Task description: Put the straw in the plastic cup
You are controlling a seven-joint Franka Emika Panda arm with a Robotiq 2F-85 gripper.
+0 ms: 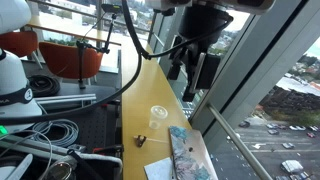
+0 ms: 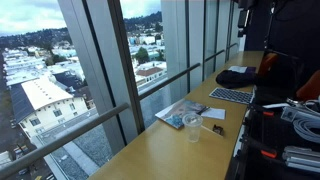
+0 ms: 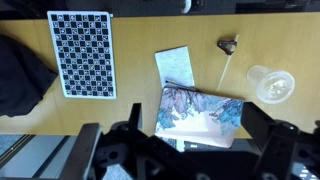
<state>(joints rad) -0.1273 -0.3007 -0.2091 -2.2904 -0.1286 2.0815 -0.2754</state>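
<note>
Gripper [image 1: 190, 72] is up high over the counter, fingers spread wide, holding nothing. In the wrist view its dark blocky fingers [image 3: 88, 150] sit at the bottom edge, partly cut off.

Plastic cup [image 3: 271, 83]: clear, round, thin-walled, upright at the right of the wrist view, faint against the wood.

Straw [image 3: 225, 68]: thin pale line lying flat just left of the cup, apart from it, not in it. Its far end meets a small dark brownish lump [image 3: 229, 44]; can't tell what that is. The straw can just be made out in the exterior views.

Left of the straw is a pale rectangular notepad [image 3: 174, 66]. Its near edge meets a glossy booklet [image 3: 198, 112] with a blue-brown marbled print.

Further left is a black-and-white checkerboard card [image 3: 82, 52], flat and rectangular. Beside it a soft black fabric shape [image 3: 20, 75] is cut off by the left edge.

Counter [image 3: 130, 115] is smooth tan wood, long and narrow, running along the tall window glass [image 2: 100, 70].
</note>
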